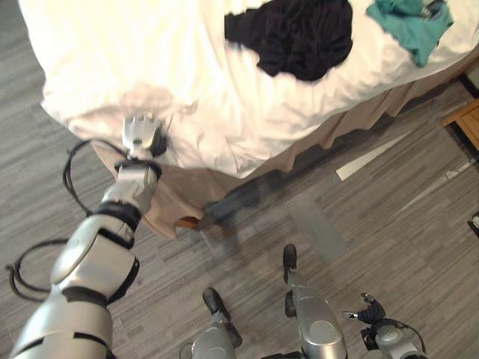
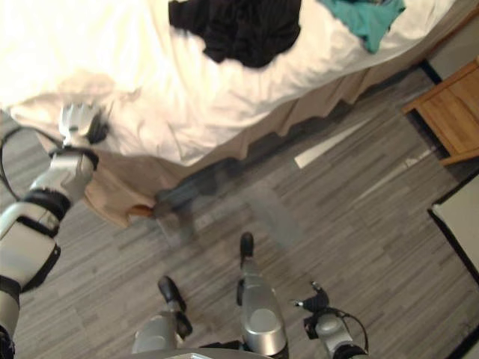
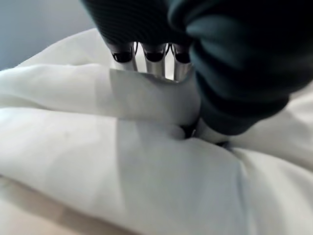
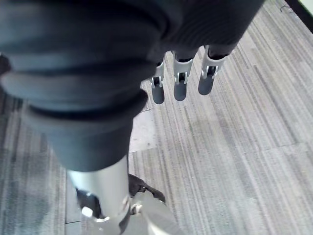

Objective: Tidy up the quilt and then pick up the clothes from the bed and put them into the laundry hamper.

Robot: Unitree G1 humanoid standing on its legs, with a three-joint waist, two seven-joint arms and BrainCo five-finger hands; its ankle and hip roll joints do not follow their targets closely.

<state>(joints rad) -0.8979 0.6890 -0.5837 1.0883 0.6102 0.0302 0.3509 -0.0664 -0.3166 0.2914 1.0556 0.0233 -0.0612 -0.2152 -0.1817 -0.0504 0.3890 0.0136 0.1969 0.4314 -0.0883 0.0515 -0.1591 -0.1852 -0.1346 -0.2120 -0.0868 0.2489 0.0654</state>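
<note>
A white quilt (image 1: 112, 52) covers the bed, and its corner hangs over the near edge. My left hand (image 1: 142, 134) is at that corner. In the left wrist view its fingers (image 3: 155, 54) go behind a fold of the quilt (image 3: 122, 161) and the thumb presses the cloth from the front, so the hand is shut on the quilt. A black garment (image 1: 299, 34) lies crumpled on the quilt farther back, with a teal garment (image 1: 412, 22) to its right. My right hand (image 4: 178, 83) hangs low at my side over the floor, with relaxed fingers that hold nothing.
A beige bed skirt (image 1: 359, 112) hangs below the quilt along the bed's edge. A wooden piece of furniture (image 2: 449, 112) stands on the grey plank floor to the right. A pale strip (image 1: 370, 158) lies on the floor near the bed.
</note>
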